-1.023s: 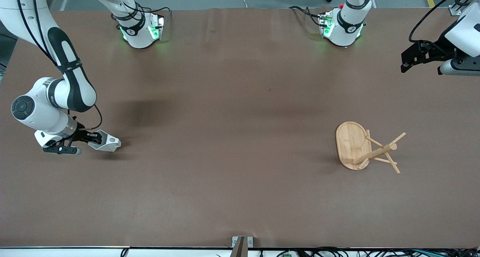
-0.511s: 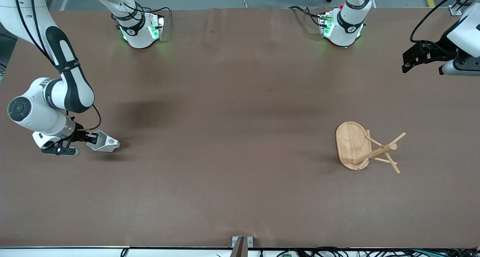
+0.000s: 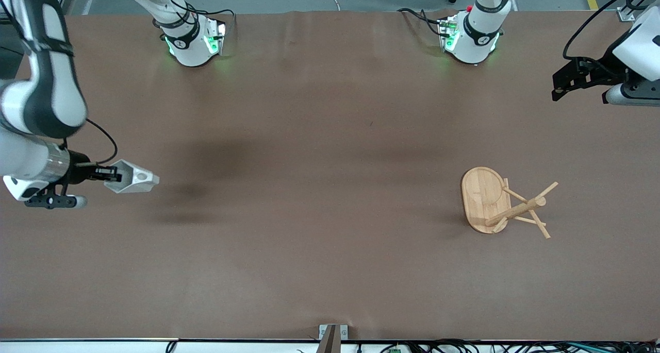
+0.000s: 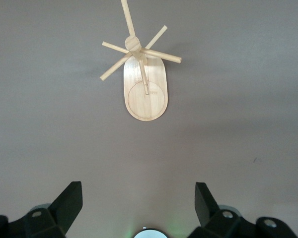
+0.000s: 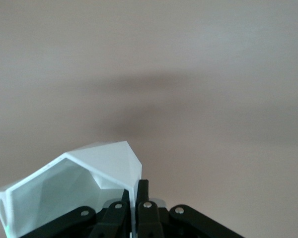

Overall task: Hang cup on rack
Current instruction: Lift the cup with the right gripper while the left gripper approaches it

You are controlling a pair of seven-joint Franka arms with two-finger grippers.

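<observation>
The small white faceted cup (image 3: 130, 178) hangs on its side in my right gripper (image 3: 109, 174), lifted above the brown table at the right arm's end. The gripper is shut on the cup's rim wall; the right wrist view shows the cup (image 5: 74, 188) pinched between the black fingers (image 5: 141, 198). The bamboo rack (image 3: 502, 203) stands on its oval base toward the left arm's end, post and thin pegs up. My left gripper (image 3: 559, 85) waits open and empty high over the table edge at the left arm's end; its wrist view shows the rack (image 4: 143, 74) below, away from the fingers.
The two arm bases (image 3: 193, 41) (image 3: 469, 38) stand at the table's edge farthest from the front camera. A small metal bracket (image 3: 332, 335) sits at the edge nearest the front camera. Brown table (image 3: 319, 188) lies between the cup and the rack.
My right gripper has lifted the cup off the table and drawn it slightly toward the right arm's end. The left arm and the rack have not moved.
</observation>
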